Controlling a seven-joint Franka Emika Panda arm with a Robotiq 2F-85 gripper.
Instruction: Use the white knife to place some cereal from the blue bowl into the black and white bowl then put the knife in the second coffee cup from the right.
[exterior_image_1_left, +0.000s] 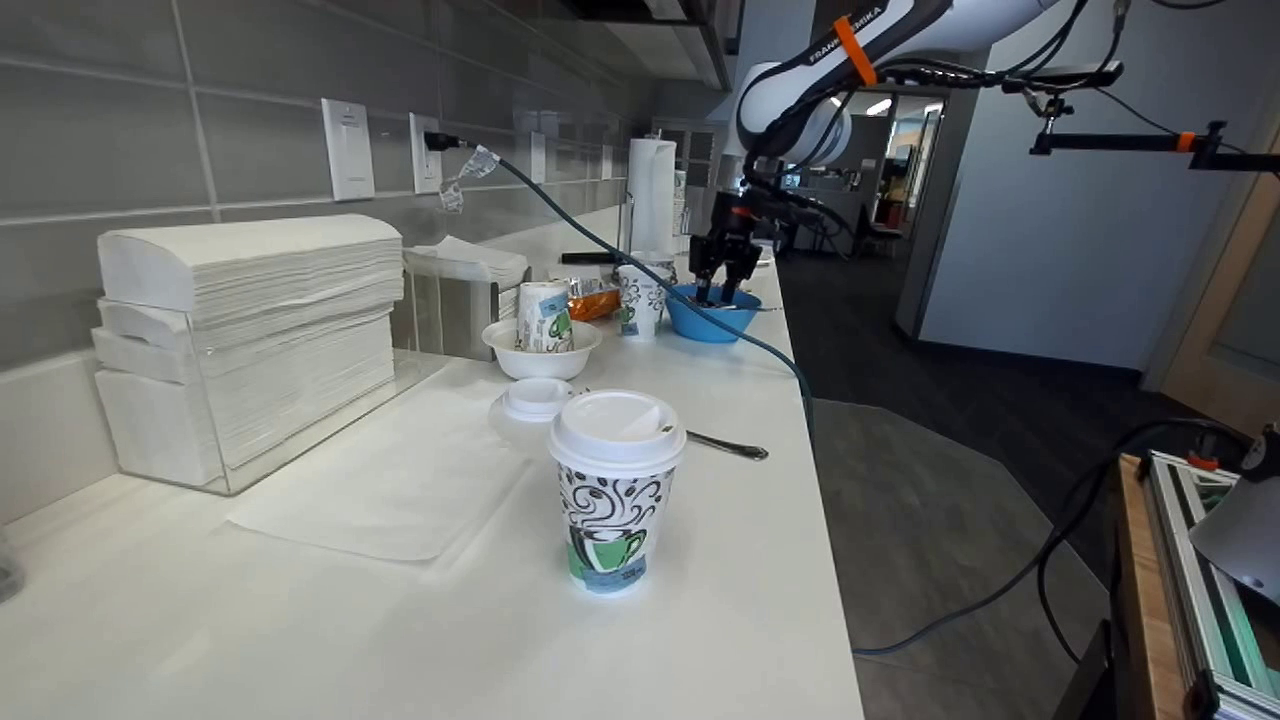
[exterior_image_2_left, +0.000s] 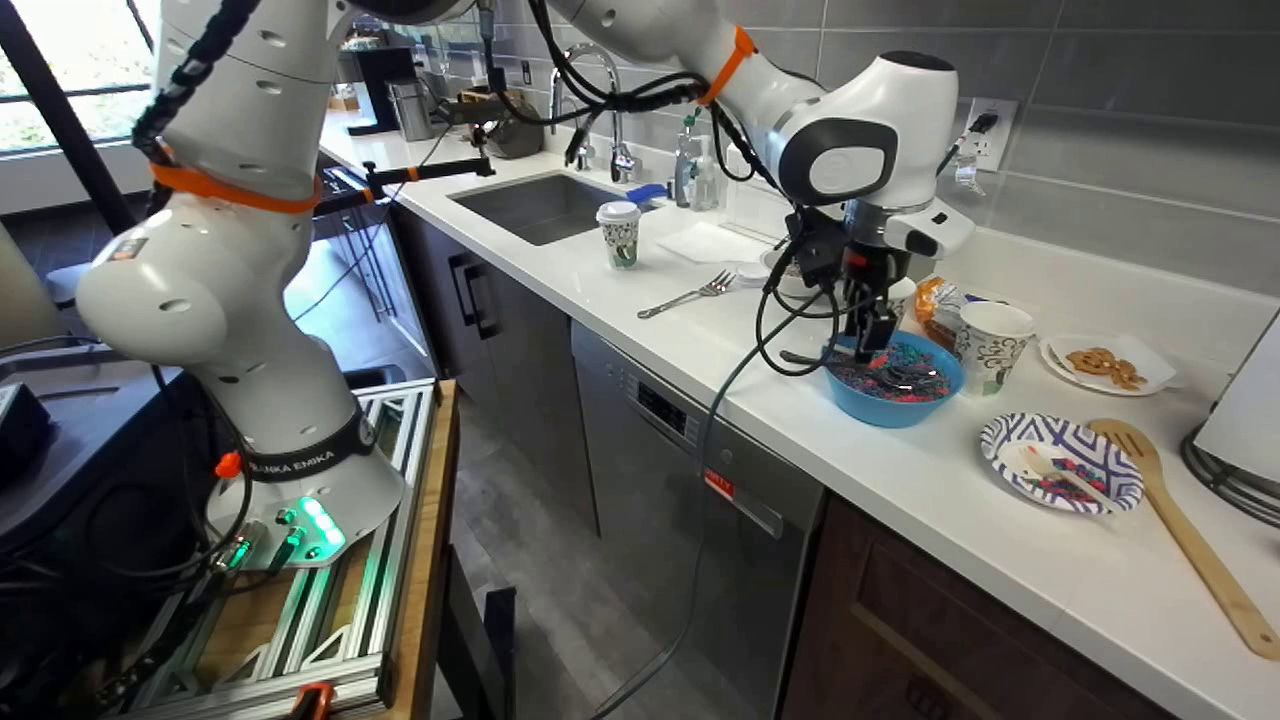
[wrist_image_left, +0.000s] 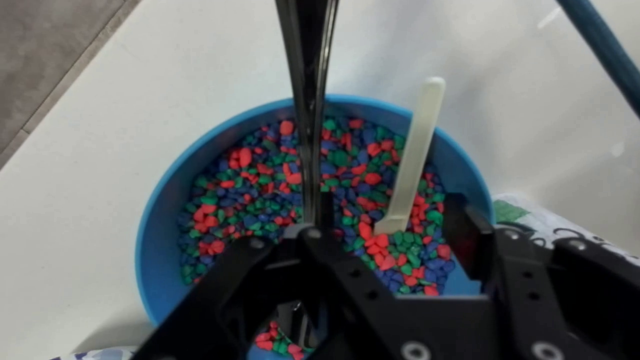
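Inside the blue bowl (exterior_image_2_left: 890, 410) lies the cereal (wrist_image_left: 250, 200), small red, green and blue bits. The white knife (wrist_image_left: 415, 150) leans over the bowl's rim, its lower end among the bits. My gripper (wrist_image_left: 392, 212) points down into the bowl with its jaws partly apart; the knife's lower end lies between them, with a gap on each side. A black-and-white bowl (exterior_image_2_left: 1000, 440), dark-patterned, holds some bits and a white utensil. In an exterior view, the second coffee cup from the right (exterior_image_2_left: 903, 292) is partly hidden by my gripper.
A metal spoon (wrist_image_left: 307, 100) lies in the blue bowl, its handle passing outside one finger. Close by stand a patterned cup (exterior_image_2_left: 990, 345), a snack plate (exterior_image_2_left: 1155, 375) and a wooden spatula (exterior_image_2_left: 1190, 540). A blue-green cable (wrist_image_left: 607, 55) hangs across near the bowl.
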